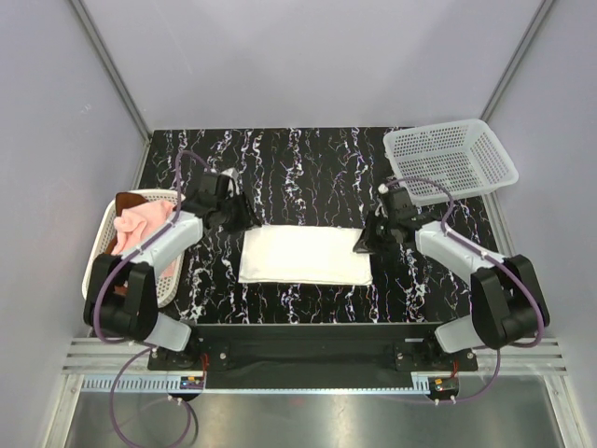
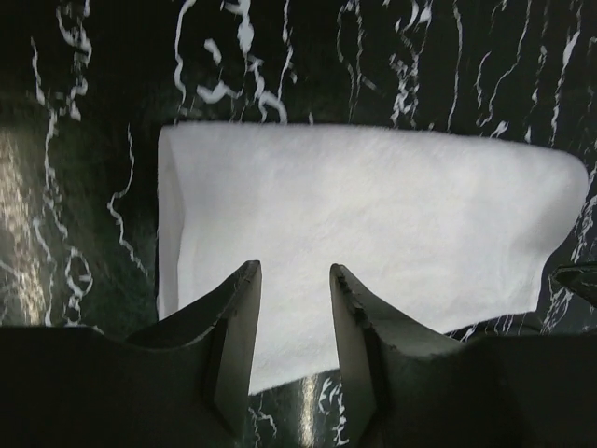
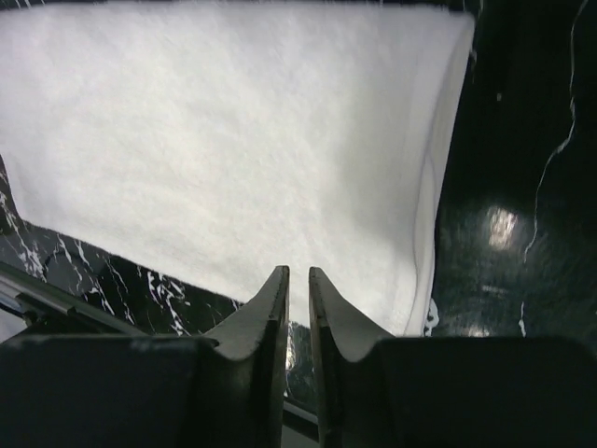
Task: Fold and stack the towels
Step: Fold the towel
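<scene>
A white towel [image 1: 306, 256] lies folded into a flat rectangle on the black marbled table [image 1: 308, 168]. In the left wrist view the towel [image 2: 373, 224] lies just past my left gripper [image 2: 295, 269], which stands open and empty over its near edge. That left gripper [image 1: 240, 216] hovers by the towel's far left corner. My right gripper [image 1: 365, 245] is at the towel's right end. Its fingers [image 3: 298, 271] stand open by a narrow slit, with nothing in it, above the towel [image 3: 233, 140]. A pale pink towel [image 1: 142, 224] and a rust-brown towel [image 1: 126, 200] lie bunched in the left basket.
A white mesh basket [image 1: 101, 245] sits at the table's left edge, partly under the left arm. A second white mesh basket [image 1: 451, 161], with nothing in it, stands at the back right corner. Grey walls enclose the table on three sides.
</scene>
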Robot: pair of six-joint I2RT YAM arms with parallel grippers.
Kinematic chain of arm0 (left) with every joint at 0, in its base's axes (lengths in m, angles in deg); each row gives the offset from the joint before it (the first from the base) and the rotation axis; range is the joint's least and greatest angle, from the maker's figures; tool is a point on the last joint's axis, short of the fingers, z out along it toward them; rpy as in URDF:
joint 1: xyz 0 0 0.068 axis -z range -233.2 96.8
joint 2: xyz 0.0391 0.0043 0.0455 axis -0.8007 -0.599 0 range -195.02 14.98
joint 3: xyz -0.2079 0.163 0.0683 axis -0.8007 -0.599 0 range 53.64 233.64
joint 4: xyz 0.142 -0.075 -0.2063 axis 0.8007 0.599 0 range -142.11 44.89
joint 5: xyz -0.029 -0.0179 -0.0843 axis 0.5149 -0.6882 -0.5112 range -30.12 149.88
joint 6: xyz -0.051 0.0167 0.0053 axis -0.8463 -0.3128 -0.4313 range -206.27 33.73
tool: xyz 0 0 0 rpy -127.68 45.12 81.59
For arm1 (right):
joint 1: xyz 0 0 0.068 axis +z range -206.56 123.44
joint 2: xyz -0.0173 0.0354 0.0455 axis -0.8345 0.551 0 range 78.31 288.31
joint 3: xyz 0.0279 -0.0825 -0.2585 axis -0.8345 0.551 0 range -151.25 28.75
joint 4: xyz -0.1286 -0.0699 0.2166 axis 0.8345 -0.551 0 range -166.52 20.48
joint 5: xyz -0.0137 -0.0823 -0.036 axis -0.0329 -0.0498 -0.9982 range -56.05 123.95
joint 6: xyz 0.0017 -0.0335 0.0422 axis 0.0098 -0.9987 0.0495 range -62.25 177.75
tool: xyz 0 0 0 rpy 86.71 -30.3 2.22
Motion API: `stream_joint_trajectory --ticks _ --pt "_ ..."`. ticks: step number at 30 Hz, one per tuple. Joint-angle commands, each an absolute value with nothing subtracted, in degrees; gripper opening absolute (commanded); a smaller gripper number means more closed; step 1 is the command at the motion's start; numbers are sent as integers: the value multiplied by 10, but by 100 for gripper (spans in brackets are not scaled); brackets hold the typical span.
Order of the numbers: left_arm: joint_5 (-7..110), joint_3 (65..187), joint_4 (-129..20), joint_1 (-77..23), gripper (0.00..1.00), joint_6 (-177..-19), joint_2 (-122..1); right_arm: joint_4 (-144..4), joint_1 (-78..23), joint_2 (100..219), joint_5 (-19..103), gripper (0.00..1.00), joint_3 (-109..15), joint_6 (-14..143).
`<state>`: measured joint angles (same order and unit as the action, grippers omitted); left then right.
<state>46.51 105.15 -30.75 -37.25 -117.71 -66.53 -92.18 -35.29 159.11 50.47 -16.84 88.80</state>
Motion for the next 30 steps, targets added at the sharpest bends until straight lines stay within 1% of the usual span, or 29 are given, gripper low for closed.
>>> stream_joint_trajectory --ticks 1,3,5,8,12,15,16,17,18,19,20,21,25,27,28,30 --pt "493 1103 -320 -377 40 -1148 -719 -882 -349 1636 462 22 -228 843" --pt "506 1111 -319 -382 40 -1146 -763 -878 -350 1679 422 22 -258 821" --pt "493 1118 -322 -399 40 -1153 -799 -865 -352 1718 400 22 -277 801" --pt "481 1107 -360 -418 39 -1174 -822 -854 -352 1759 360 22 -295 789" --pt "489 1123 -352 -421 39 -1173 -837 -864 -356 1783 321 24 -315 772" --pt "503 1146 -325 -422 40 -1164 -833 -904 -357 1776 315 26 -342 760" --pt "506 1151 -307 -421 40 -1157 -828 -924 -356 1755 324 28 -348 760" --pt "508 1155 -300 -420 40 -1152 -822 -932 -356 1742 339 36 -347 759" --pt "513 1160 -291 -421 41 -1141 -813 -941 -357 1727 373 38 -345 763" --pt "520 1160 -276 -421 42 -1136 -795 -957 -356 1697 382 42 -336 778" --pt "526 1158 -271 -420 42 -1131 -784 -965 -356 1685 390 52 -330 785" --pt "528 1153 -266 -419 42 -1127 -774 -972 -356 1675 409 57 -324 790" --pt "519 1102 -276 -397 43 -1120 -722 -1000 -357 1643 408 62 -281 816" --pt "436 1073 -308 -393 45 -1138 -710 -993 -356 1638 405 65 -265 816" --pt "374 1057 -335 -397 45 -1147 -712 -982 -356 1639 405 66 -253 813" --pt "358 1054 -334 -396 45 -1152 -731 -967 -356 1644 412 67 -246 811"
